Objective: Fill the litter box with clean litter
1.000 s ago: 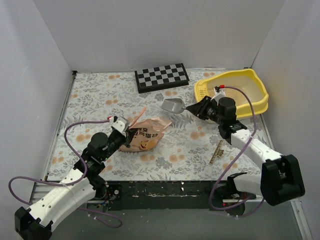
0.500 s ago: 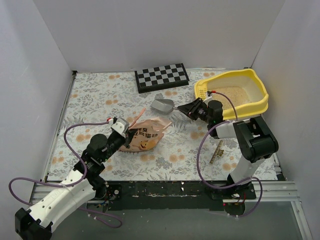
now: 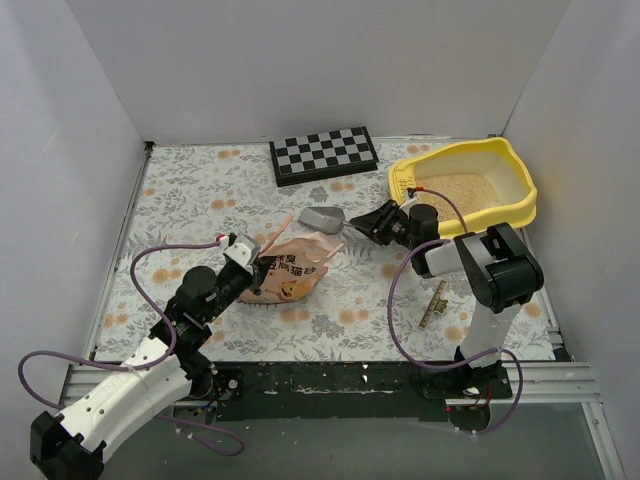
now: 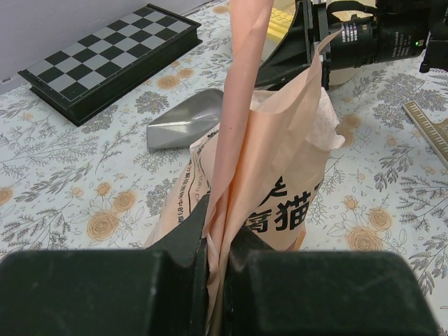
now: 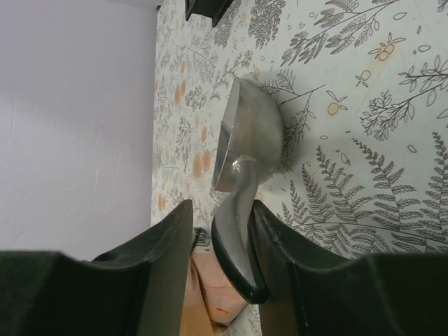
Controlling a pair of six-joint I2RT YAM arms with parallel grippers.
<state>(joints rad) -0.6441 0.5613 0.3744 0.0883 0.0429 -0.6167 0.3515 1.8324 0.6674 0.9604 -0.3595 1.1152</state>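
Note:
The yellow litter box [image 3: 520, 205] stands at the back right and holds pale beige litter [image 3: 462, 187]. My right gripper [image 3: 366, 224] is to its left, opening around the handle of the silver scoop [image 3: 322, 216]. In the right wrist view the scoop [image 5: 246, 133] lies on its side, its handle against one finger of the gripper [image 5: 220, 210]. My left gripper [image 3: 258, 268] is shut on the top edge of the peach-orange bag [image 3: 292, 270]. In the left wrist view the bag [image 4: 280, 182] rises from the gripper [image 4: 218, 245], with the scoop [image 4: 185, 122] just behind it.
A black-and-white checkerboard [image 3: 323, 153] lies at the back centre and also shows in the left wrist view [image 4: 105, 59]. A ruler-like strip [image 3: 434, 303] lies on the flowered table near the right arm's base. White walls enclose three sides.
My right gripper has carried the scoop leftward, away from the litter box and close to the bag's open end. The left gripper and the bag have not moved.

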